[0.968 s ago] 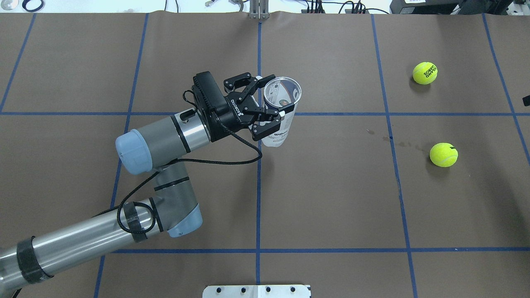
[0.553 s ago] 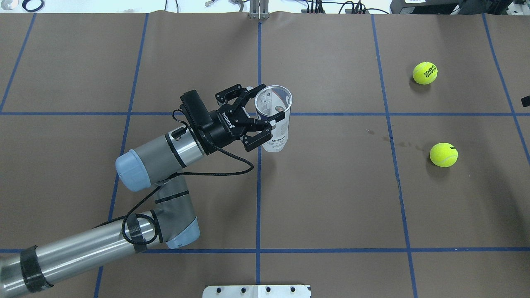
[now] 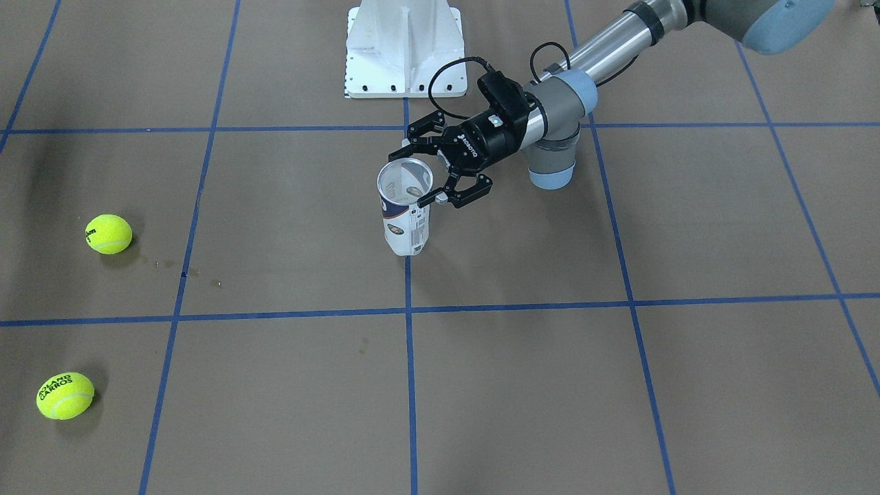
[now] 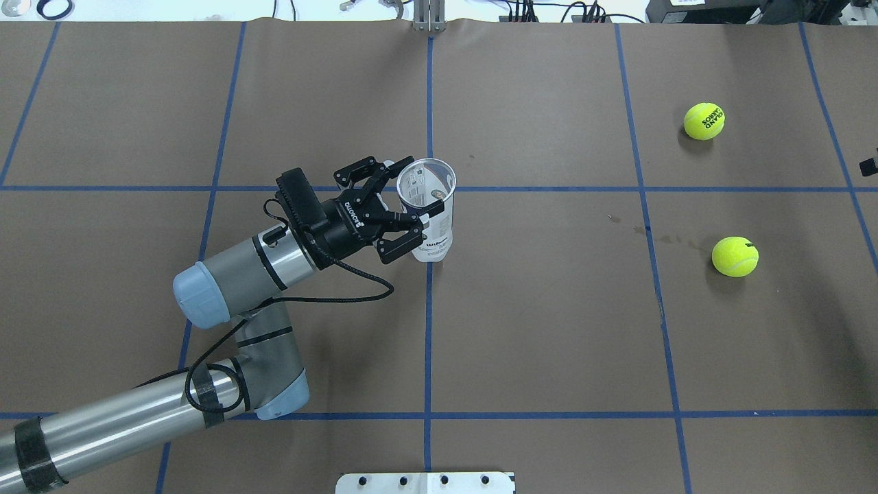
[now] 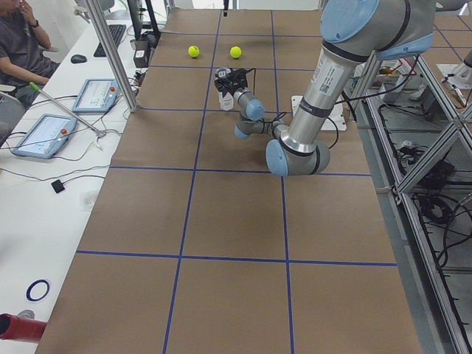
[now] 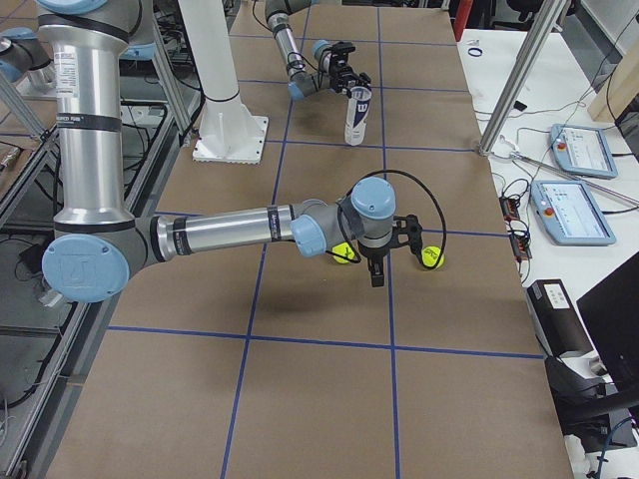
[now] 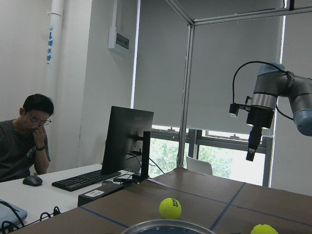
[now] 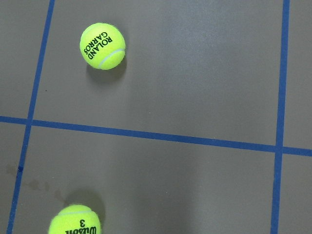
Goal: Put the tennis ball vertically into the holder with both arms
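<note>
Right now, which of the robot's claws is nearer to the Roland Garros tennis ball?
Right. The right claw hangs in the air close to the Roland Garros ball; the left claw is far off to the side, gripping the holder.

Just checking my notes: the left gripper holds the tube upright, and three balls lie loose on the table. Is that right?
Not quite: two balls lie loose, not three. The overhead view shows only the far ball and the near ball on the table. The left gripper does hold the tube upright.
</note>
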Available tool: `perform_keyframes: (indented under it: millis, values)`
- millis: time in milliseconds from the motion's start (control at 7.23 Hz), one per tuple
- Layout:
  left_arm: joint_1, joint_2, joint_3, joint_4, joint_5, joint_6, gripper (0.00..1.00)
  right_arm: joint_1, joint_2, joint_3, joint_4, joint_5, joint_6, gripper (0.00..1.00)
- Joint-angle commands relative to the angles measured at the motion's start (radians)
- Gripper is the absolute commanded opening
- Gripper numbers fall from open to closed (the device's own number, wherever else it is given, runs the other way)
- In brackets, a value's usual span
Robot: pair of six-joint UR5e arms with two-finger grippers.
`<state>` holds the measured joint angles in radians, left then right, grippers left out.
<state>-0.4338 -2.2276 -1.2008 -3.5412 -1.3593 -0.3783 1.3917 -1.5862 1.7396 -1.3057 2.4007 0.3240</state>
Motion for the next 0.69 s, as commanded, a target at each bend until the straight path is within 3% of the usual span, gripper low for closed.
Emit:
perform_keyframes:
  millis: [0,415,553]
  values:
    - [0.017,-0.004,0.018,-0.001,0.002,0.001,0.54,-0.005,0.0,0.0,0.002,0.0,-0.002,0.99]
    - [0.024,-0.009,0.018,-0.001,0.002,0.001,0.63,-0.005,-0.001,-0.003,0.028,0.0,0.0,0.99]
    - [0.026,-0.007,0.018,-0.001,0.002,0.001,0.86,-0.005,-0.002,-0.002,0.029,0.0,0.0,0.99]
